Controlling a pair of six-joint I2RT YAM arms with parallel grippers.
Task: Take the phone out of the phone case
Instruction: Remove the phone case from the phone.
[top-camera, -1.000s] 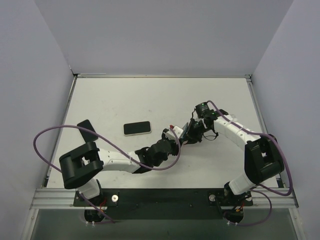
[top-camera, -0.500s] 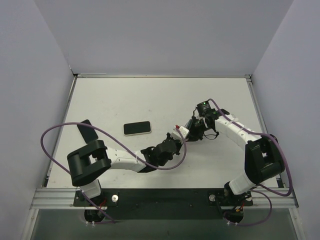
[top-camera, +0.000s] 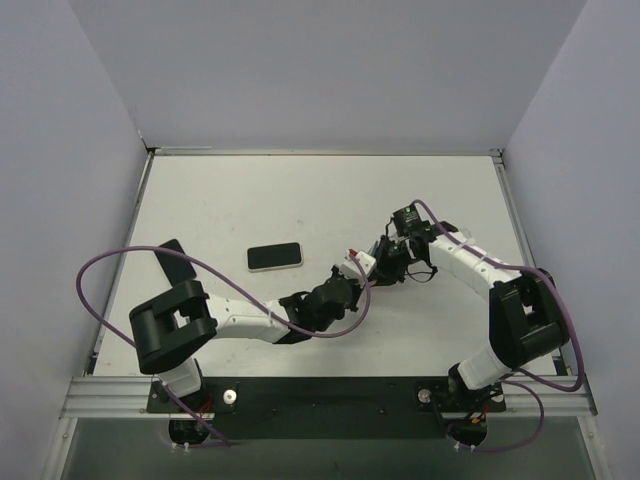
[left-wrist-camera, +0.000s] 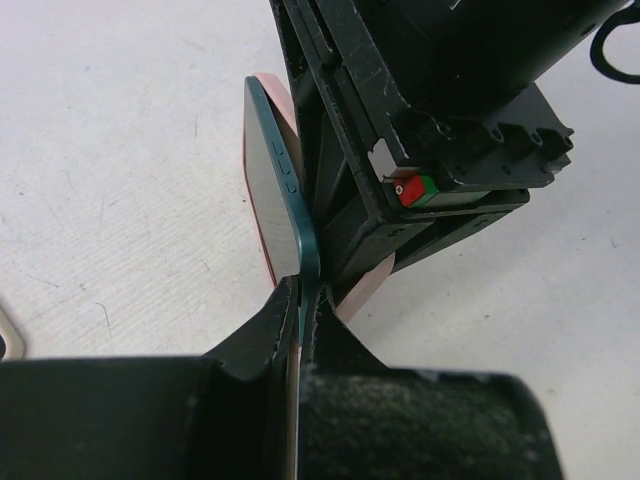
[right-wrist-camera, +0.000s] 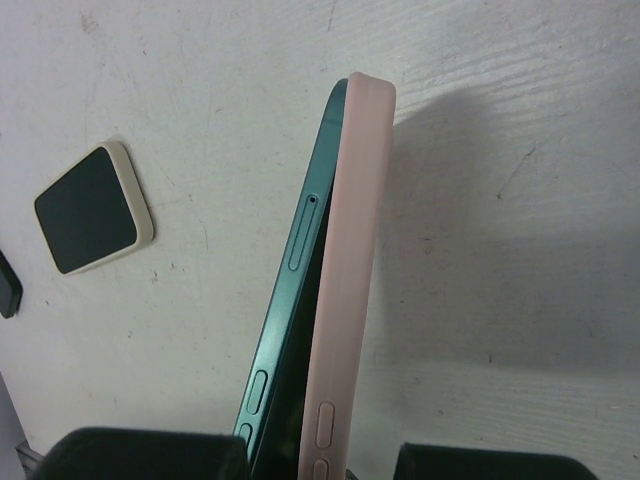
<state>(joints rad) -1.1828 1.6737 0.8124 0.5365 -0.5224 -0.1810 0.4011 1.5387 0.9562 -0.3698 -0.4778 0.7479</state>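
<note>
The phone (left-wrist-camera: 272, 190), teal-edged with a dark screen, stands on edge above the table, half peeled from its pink phone case (left-wrist-camera: 362, 291). My left gripper (left-wrist-camera: 300, 300) is shut on the phone's lower teal edge. In the right wrist view the teal phone (right-wrist-camera: 298, 250) splays away from the pink phone case (right-wrist-camera: 348, 240) near my fingers and still meets it at the far end. My right gripper (right-wrist-camera: 322, 462) is shut on the case. From above, the left gripper (top-camera: 357, 268) and the right gripper (top-camera: 384, 262) meet at mid-table.
A second phone with a cream rim (top-camera: 274, 256) lies flat to the left of the grippers and appears as the cream-rimmed phone (right-wrist-camera: 92, 208) in the right wrist view. A black flat object (top-camera: 174, 259) lies near the table's left edge. Grey walls enclose the table.
My left gripper closed on the teal edge of the phone held by the right gripper. The right gripper kept its hold and barely shifted.
</note>
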